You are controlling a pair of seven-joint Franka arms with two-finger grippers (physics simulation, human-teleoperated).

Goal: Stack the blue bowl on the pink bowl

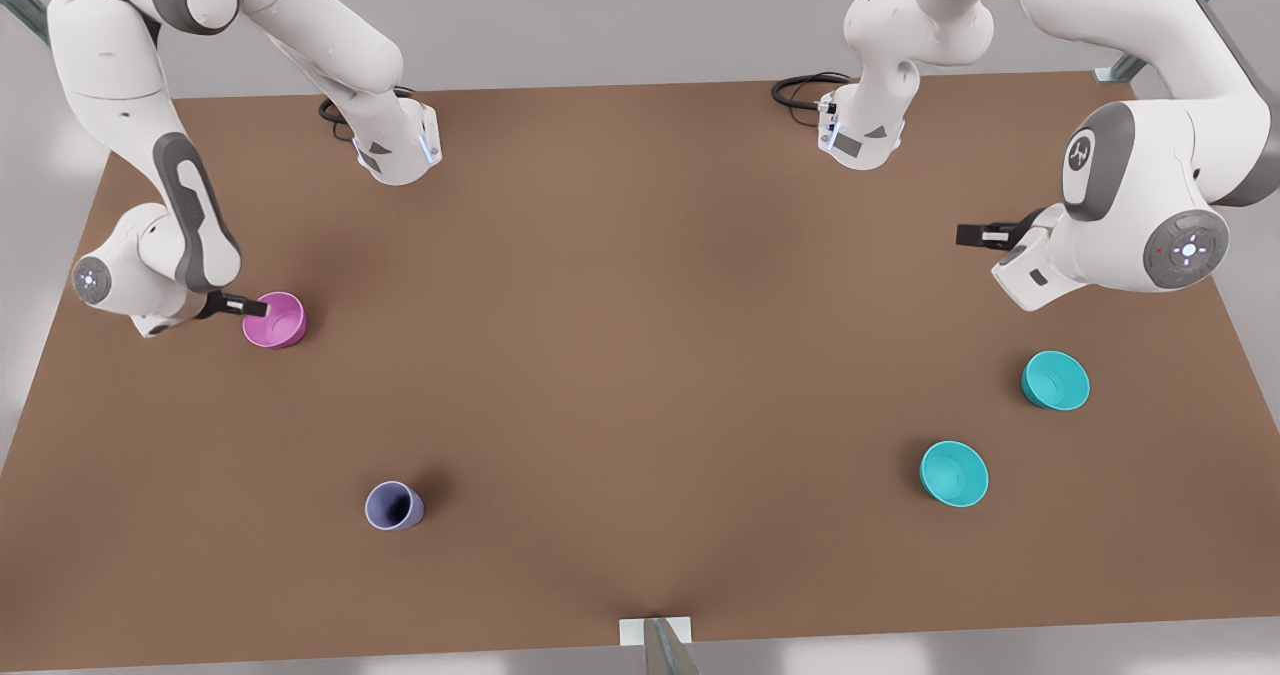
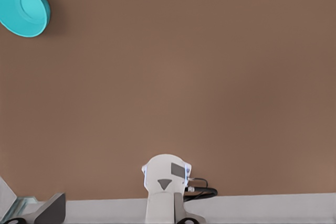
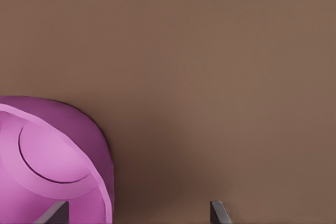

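Right gripper (image 1: pixel 262 307): fingers spread, one over pink bowl (image 1: pixel 275 319) rim.
Left gripper (image 1: pixel 962 235): can't tell grip; you see it above bare table.
Table (image 1: pixel 640 305): brown.

Item count on the table (image 1: pixel 640 255):

- Turquoise bowls: two. One blue bowl (image 1: pixel 1055 380) sits near the edge on the front view's right; the second turquoise bowl (image 1: pixel 954 473) sits nearer the front edge.
- Pink bowl (image 1: pixel 275 320): one, near the edge on the front view's left.
- Purple cup (image 1: pixel 394 506): one, toward the front edge.
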